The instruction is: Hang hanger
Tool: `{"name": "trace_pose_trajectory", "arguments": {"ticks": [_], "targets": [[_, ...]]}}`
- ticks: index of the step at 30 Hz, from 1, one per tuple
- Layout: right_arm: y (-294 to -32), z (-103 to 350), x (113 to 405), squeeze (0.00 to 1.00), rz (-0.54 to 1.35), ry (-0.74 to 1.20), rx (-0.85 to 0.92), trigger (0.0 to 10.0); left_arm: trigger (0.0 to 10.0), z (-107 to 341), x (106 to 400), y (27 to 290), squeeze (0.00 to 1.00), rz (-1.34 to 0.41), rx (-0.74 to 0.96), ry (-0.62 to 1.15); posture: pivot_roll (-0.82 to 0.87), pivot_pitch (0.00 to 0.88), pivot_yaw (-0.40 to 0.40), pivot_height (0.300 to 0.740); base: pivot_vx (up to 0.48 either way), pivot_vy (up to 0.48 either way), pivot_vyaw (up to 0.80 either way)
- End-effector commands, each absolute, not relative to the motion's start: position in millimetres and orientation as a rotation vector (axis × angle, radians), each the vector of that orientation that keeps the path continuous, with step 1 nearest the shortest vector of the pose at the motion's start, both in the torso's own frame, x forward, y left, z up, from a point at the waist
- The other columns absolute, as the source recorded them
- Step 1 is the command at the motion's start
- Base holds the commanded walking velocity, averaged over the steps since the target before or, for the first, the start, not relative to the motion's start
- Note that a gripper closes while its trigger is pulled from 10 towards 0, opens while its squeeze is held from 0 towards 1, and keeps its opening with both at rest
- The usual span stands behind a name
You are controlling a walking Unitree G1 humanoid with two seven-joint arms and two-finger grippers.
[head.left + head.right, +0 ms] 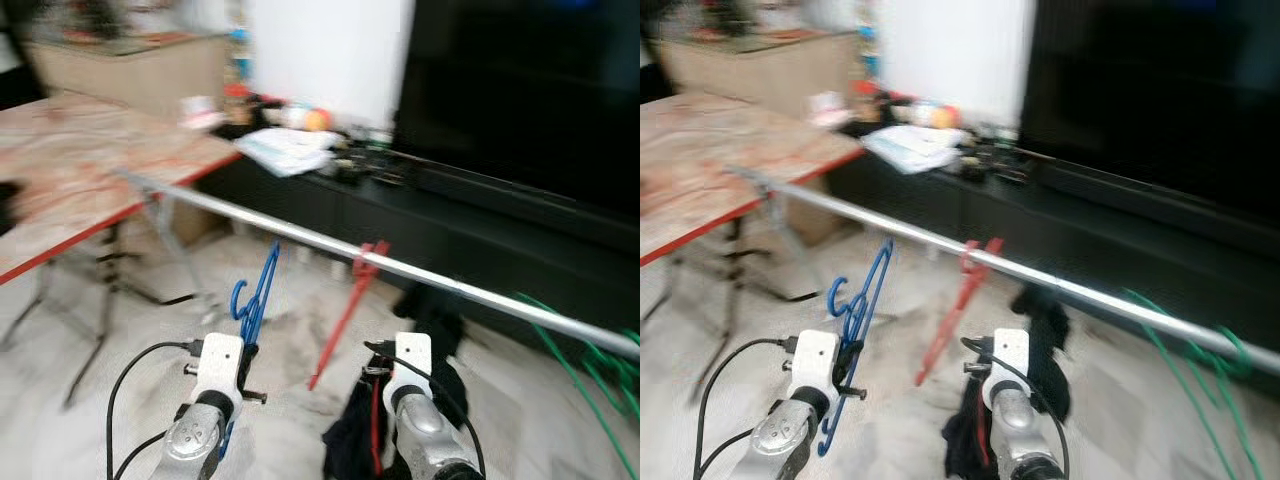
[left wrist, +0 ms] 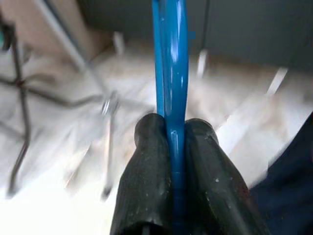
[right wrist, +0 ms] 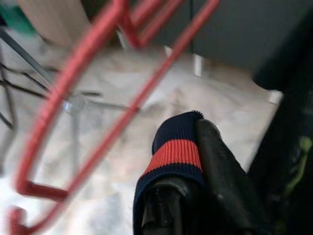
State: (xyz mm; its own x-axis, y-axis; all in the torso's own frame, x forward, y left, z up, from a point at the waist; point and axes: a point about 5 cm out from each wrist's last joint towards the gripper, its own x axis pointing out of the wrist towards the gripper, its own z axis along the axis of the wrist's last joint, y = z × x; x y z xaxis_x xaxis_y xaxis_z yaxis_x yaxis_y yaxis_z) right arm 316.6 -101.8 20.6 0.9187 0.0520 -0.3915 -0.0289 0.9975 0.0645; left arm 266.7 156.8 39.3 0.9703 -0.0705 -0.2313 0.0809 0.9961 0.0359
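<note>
A blue hanger (image 1: 258, 295) stands upright in my left gripper (image 2: 171, 128), whose two black fingers (image 2: 146, 166) are shut on its lower bar. Its far end reaches up to just below and in front of a silver rail (image 1: 300, 235) that runs across the view from left to right. A red hanger (image 1: 345, 310) hangs on that rail just right of the blue one. My right gripper (image 3: 193, 139) is shut on a dark navy garment with a red stripe (image 3: 176, 152), and the cloth droops below it (image 1: 350, 430). The red hanger (image 3: 73, 83) shows close in front of the right gripper.
Green hangers (image 1: 590, 370) hang at the rail's right end. A folding table with a red edge (image 1: 70, 170) stands to the left. Behind the rail are a low black cabinet (image 1: 330, 205) with clutter on it and a large dark screen (image 1: 520, 90). The floor is pale.
</note>
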Motion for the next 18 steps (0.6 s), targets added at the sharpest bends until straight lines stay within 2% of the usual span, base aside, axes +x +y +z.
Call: {"name": "trace_pose_trajectory", "arguments": {"ticks": [1,10,11,12,13,15,18], "targets": [[-98.5,4.2,302.8,0.0,0.042,0.487,0.077,10.0,10.0,51.3,275.2,154.9,0.0,-0.081,0.042,0.186,-0.04,0.013,0.038,0.74,-0.247,0.0,0.0],[-103.0,10.4,306.8,0.0,0.036,0.423,0.086,10.0,10.0,53.0,277.1,156.2,0.0,-0.065,0.034,0.197,-0.05,0.018,0.037,0.74,0.0,0.0,0.0],[-155.2,24.8,310.8,0.0,0.004,0.267,0.086,10.0,10.0,52.9,277.5,156.4,0.0,-0.064,0.034,0.198,-0.05,0.021,0.036,0.74,0.0,0.0,0.0],[-172.9,33.0,311.3,0.0,-0.002,0.211,0.073,10.0,10.0,53.0,277.9,156.4,0.0,-0.064,0.034,0.199,-0.05,0.021,0.034,0.74,0.0,0.0,0.0],[-172.9,33.0,311.3,0.0,-0.002,0.211,0.073,10.0,10.0,53.0,277.9,156.4,0.0,-0.064,0.034,0.199,-0.05,0.021,0.034,0.74,0.0,0.0,0.0],[-189.3,53.0,320.1,0.0,-0.001,0.122,0.047,10.0,10.0,53.1,278.6,156.0,0.0,-0.064,0.035,0.202,-0.05,0.024,0.032,0.74,0.0,0.0,0.0],[-193.0,75.4,334.3,0.0,0.005,0.055,0.019,10.0,10.0,53.0,279.0,155.6,0.0,-0.065,0.034,0.203,-0.06,0.021,0.028,0.74,0.0,0.0,0.0]]}}
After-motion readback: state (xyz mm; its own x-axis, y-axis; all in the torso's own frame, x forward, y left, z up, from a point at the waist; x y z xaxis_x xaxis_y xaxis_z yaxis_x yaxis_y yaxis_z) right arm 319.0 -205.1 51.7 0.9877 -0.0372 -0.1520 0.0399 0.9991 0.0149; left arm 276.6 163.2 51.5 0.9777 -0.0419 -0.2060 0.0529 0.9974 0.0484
